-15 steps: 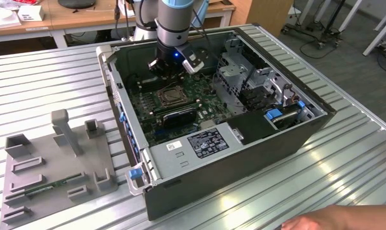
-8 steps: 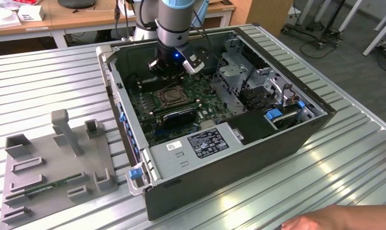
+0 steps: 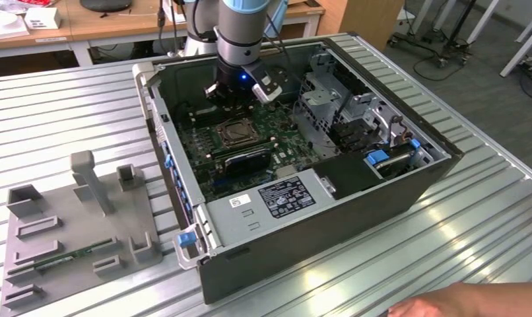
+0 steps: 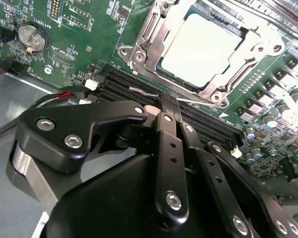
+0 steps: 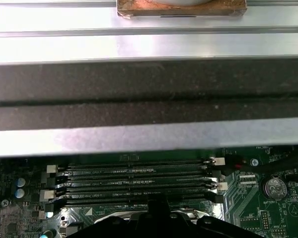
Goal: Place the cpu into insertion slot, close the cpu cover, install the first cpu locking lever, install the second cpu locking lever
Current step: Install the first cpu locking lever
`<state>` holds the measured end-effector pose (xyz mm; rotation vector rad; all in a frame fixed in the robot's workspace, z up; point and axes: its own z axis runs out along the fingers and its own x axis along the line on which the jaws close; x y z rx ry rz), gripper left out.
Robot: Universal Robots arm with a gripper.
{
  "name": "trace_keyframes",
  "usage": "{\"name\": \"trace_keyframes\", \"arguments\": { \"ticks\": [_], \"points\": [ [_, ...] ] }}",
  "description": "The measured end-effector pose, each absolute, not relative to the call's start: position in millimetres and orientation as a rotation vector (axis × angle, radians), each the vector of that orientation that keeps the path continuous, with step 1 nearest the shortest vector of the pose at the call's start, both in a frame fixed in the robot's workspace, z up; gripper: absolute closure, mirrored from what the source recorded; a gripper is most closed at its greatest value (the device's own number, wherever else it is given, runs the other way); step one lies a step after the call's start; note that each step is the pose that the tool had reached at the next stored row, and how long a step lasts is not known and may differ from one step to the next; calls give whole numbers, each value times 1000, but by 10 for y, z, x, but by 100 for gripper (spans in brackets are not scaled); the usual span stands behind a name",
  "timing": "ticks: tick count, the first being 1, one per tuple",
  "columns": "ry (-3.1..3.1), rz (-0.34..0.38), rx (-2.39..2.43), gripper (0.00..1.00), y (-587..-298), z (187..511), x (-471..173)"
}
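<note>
Black two-fingered tool [image 4: 169,102] is seen closed in the second wrist view, fingertips pressed together, nothing gripped. It is held above the long black memory slots [image 4: 134,85], just beside the socket; contact with them cannot be told.

Flat square cpu [image 4: 201,47] with a pale silver metal top is seated in the square metal-rimmed insertion slot [image 3: 235,134] on the green circuit board [image 4: 89,29]. Thin silvery cpu cover [image 4: 151,29], a frame with a cut-out centre, is laid down around the cpu.

The board is housed in an open dark grey computer case [image 3: 336,198] set on a ribbed metal tabletop [image 3: 72,112]. A grey slotted fixture [image 3: 72,224] is placed at the exterior view's left. A person's hand [image 3: 460,300] is seen at the near edge.
</note>
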<state>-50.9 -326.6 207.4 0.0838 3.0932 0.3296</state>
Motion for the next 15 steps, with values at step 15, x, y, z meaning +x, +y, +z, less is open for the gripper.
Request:
{"name": "trace_keyframes", "arguments": {
  "ticks": [15],
  "points": [
    [3093,329,84,89,-3238,2059,-510]
  ]
}}
